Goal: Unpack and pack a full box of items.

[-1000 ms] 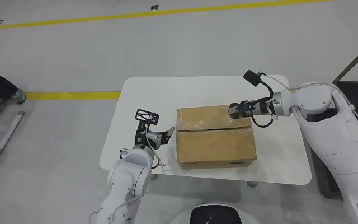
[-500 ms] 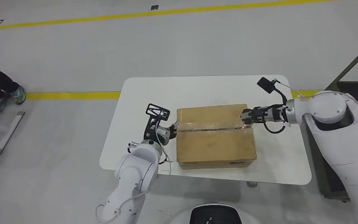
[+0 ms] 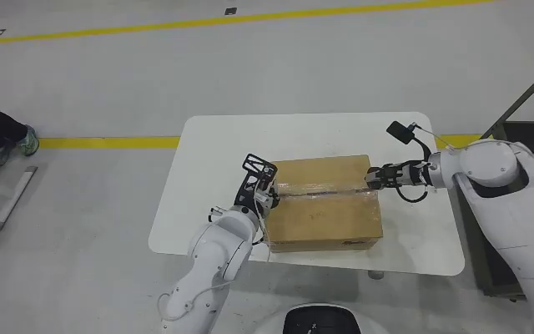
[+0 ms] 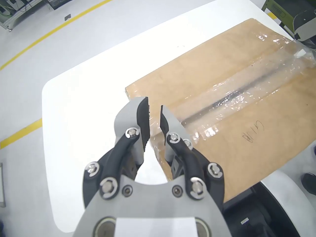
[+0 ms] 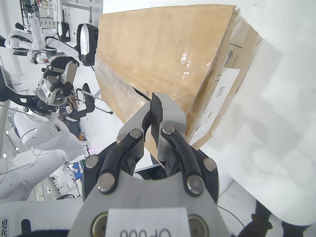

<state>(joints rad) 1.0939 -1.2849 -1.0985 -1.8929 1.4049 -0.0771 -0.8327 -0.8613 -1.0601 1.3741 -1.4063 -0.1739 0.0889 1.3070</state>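
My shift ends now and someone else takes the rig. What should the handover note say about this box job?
Left gripper: open narrowly, at the end of the box by the tape seam.
Right gripper: shut, at the seam's opposite end; whether it pinches tape is unclear.
Box: on the white table, flaps closed, taped.
Done: nothing unpacked.
To do: remove tape, open, unpack, repack.
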